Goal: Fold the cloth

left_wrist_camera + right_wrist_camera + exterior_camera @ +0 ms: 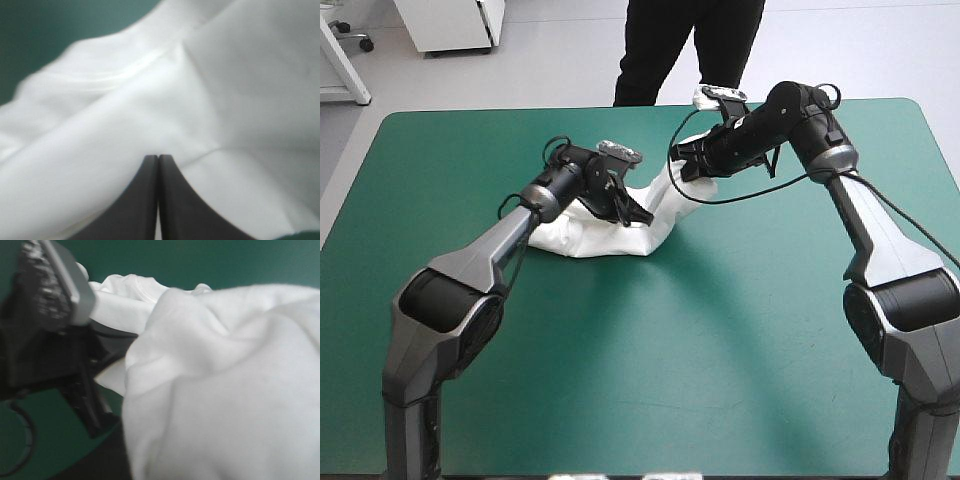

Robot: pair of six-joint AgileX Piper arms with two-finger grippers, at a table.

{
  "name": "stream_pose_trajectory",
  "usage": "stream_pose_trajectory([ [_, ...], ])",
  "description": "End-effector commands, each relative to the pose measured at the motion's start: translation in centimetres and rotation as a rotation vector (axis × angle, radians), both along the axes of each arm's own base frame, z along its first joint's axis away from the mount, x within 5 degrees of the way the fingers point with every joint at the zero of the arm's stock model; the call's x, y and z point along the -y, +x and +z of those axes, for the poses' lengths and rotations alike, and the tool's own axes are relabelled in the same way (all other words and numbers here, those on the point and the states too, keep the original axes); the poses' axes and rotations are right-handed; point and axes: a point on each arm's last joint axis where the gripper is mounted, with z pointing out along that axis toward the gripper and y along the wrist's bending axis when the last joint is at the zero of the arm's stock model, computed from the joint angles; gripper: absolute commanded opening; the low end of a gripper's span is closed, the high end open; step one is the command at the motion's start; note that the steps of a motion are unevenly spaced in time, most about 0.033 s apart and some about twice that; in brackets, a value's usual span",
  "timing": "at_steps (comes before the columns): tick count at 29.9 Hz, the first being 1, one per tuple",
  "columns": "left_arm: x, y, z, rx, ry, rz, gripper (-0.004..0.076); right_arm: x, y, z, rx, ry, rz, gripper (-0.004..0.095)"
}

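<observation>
High view first: nearest me the table (720,350) showed only its teal-green cover, and nothing of the job reached that half. Past the middle, the left gripper (632,212) was down low on the T-shirt (590,238), which sat as a rumpled white heap toward the far side, a little left of centre. In the left wrist view its black fingers (175,200) met in a point, pressed together with nothing between them. Cloth was bunched all round, but they were not pinching a fold of the shirt.

Farther on, the cloth climbed off the table in a twisted band up to the right gripper (690,165), which hung higher and nearer the far edge. That one was clamped on the shirt. Its own view was filled with white cloth, with the left gripper dark beyond.

By my reckoning the folding was barely begun. No sleeve or hem lay flat and no clean crease showed. The shirt would need spreading out before any proper fold.
</observation>
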Motion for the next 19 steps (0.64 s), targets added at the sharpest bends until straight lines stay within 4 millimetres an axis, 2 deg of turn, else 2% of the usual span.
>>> stream_pose_trajectory([
  [1,-3.5,-2.0,9.7,0.218,-0.026,0.048,-0.0009,0.5,-1.5,4.4,0.115,0.057,-0.008,-0.0013],
  [3,-5.7,-3.4,12.7,0.241,-0.048,0.103,-0.0009,0.5,-1.6,4.3,0.110,0.056,-0.007,-0.0013],
  [8,-9.9,-7.9,17.3,0.287,-0.052,0.169,-0.0009,0.1,-1.7,4.4,0.107,0.076,0.002,-0.0012],
  [12,-12.6,-13.0,18.4,0.326,-0.065,0.200,-0.0009,-1.7,-2.0,4.7,0.163,0.088,0.024,-0.0012],
  [15,-13.9,-17.2,17.9,0.324,-0.063,0.198,-0.0009,-3.5,-2.1,4.9,0.233,0.105,0.024,-0.0012],
  [19,-15.6,-22.5,17.8,0.371,-0.088,0.199,-0.0009,-7.0,-2.0,4.3,0.305,0.156,0.029,-0.0013],
])
